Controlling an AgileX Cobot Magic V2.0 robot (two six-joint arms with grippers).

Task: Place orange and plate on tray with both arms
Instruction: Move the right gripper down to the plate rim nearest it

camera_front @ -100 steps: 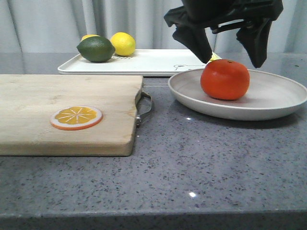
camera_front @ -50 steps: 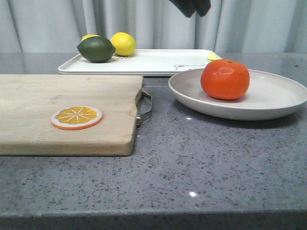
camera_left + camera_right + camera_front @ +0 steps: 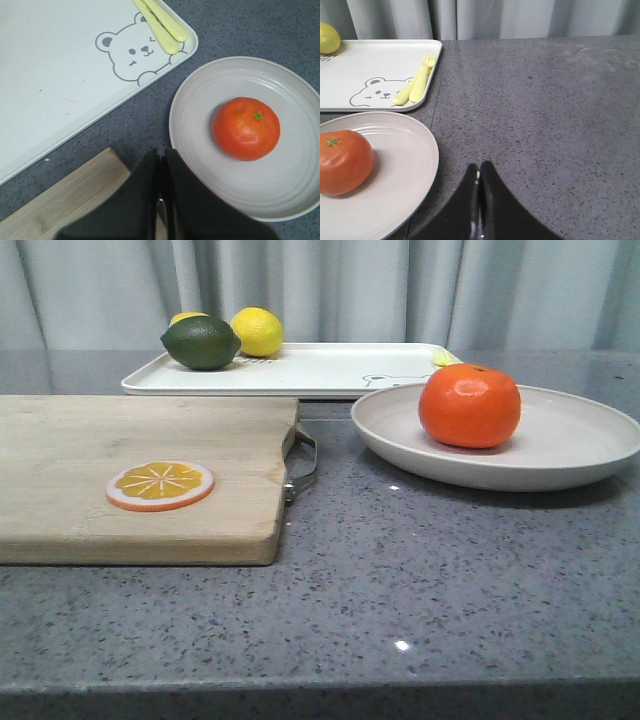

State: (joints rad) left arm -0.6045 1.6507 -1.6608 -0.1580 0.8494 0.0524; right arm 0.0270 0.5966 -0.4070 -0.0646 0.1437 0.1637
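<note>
A glossy round orange-red fruit [image 3: 469, 405] sits in a wide, shallow beige plate [image 3: 560, 455] on the speckled grey countertop [image 3: 420, 580]. Just behind it is a white rectangular tray [image 3: 310, 370] (green lime [image 3: 200, 343] and yellow lemon [image 3: 257, 331] at its far left). An orange slice disc [image 3: 160, 485] lies on the wooden cutting board [image 3: 100, 440].

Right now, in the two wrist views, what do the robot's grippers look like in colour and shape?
Both look alike. The left gripper has two matte black fingers, broad at the base and tapering toward the tips. The right gripper shows the same black, smoothly curved, tapering fingers. No cables, labels or markings are visible on either. Neither arm appears in the front view.
</note>
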